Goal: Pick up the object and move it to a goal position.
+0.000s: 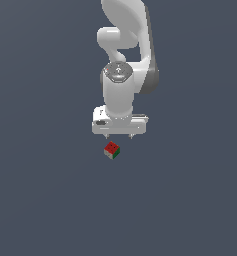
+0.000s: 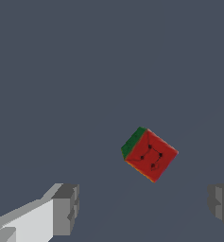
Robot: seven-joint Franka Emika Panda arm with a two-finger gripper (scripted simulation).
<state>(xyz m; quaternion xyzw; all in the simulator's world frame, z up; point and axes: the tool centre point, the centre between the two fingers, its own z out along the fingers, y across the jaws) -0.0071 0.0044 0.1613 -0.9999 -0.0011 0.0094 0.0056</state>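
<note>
Released and holding nothing, the gripper (image 1: pixel 119 136) points straight down from the white Panda arm (image 1: pixel 124 60), which fills the upper middle of the exterior view. Its 2 short fingertips show as small grey nubs under the wide white hand body, set well apart from each other. From the wrist view, 1 finger (image 2: pixel 66 208) is a grey pad on a white mount, and the other finger (image 2: pixel 221 204) shows only as a grey edge at the frame's side, with a wide gap between them.

Below the gripper, apart from both fingers, sits the cube (image 1: pixel 112 150) on the plain dark blue-grey floor (image 1: pixel 40 200). It is much smaller than the hand. The wrist view shows the cube (image 2: pixel 149 153) turned diagonally, its red face with dark dots facing the camera and a green face beside it.
</note>
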